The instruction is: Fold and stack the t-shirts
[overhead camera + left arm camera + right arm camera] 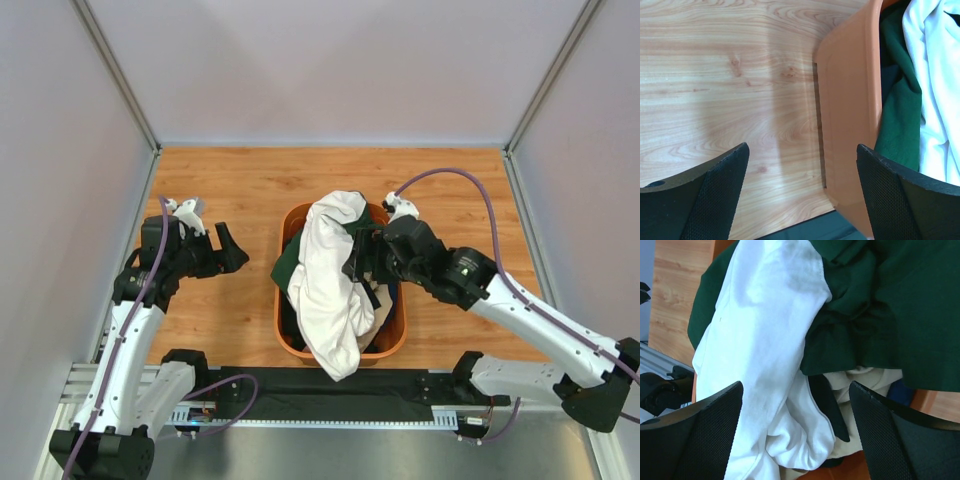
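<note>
Top external view: a white cloth t-shirt with dark green sleeves (330, 290) lies crumpled directly beneath and in front of the right hand (358, 262). It is heaped in an oval orange plastic basket (283, 325) and spills over the rim. In the right wrist view, that hand's two black fingers (695, 435) stand wide apart, gripping nothing. The white cloth and a beige shirt (860, 382) lie below the gap between them. The left hand (232, 250) is likewise spread open and empty above the light wooden counter (240, 185), with the basket's wall close beside one finger.
</note>
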You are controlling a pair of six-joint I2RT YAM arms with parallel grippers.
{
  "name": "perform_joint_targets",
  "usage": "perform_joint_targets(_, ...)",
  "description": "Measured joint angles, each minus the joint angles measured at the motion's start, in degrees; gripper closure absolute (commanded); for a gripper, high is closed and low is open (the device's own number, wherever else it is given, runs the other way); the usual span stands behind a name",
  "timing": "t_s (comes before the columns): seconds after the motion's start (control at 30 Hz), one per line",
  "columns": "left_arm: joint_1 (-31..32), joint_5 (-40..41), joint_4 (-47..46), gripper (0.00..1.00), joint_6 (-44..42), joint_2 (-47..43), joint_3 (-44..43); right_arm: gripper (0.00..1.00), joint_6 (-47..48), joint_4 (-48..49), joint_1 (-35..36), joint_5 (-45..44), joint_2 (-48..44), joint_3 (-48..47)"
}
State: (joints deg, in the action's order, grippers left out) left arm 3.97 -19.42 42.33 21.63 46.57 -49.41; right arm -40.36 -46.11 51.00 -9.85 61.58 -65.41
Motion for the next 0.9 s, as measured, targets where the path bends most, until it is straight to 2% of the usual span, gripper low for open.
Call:
perform_joint_targets(0.13, 0.0, 0.0, -0.1, 0.07, 0.0, 0.0, 0.0, 0.17, -0.9, 1.9, 0.6, 0.3, 2.8, 0.1)
perform_joint_targets(0.3, 0.0, 0.0, -0.2, 0.10, 0.0, 0.0, 0.0, 0.32, -0.9, 5.0, 0.6, 1.4, 6.2, 0.1)
perform_joint_targets(0.4, 0.0, 0.0, -0.2, 0.10, 0.1, 0.0, 0.0, 0.58, -0.4, 6.6, 0.6, 2.1, 7.8, 0.1)
perform_joint_targets(0.43, 0.0, 0.0, -0.2, 0.12, 0.1, 0.0, 0.0, 0.78, -0.2, 7.0, 0.6, 2.5, 8.3, 0.1)
perform_joint_targets(0.5, 0.0, 0.0, -0.2, 0.13, 0.1, 0.0, 0.0, 0.95, 0.1, 7.6, 0.6, 3.1, 9.0, -0.1)
perform_joint_targets(0.53, 0.0, 0.0, -0.2, 0.15, 0.1, 0.0, 0.0, 1.00, 0.3, 7.6, 0.6, 3.3, 9.3, -0.4)
perform_joint_targets(0.67, 0.0, 0.0, -0.2, 0.22, 0.1, 0.0, 0.3, 1.00, 2.3, 5.3, 0.6, 2.6, 9.7, -5.0)
perform_joint_targets(0.8, 0.6, 0.1, -0.2, 0.23, 0.2, 0.0, 0.3, 1.00, 6.8, -1.0, 0.6, -0.9, 10.2, -17.8)
perform_joint_targets(0.9, 3.4, 0.7, -0.1, 0.21, 0.7, 0.1, 0.3, 1.00, 10.9, -5.2, 0.6, -6.6, 9.2, -29.0)
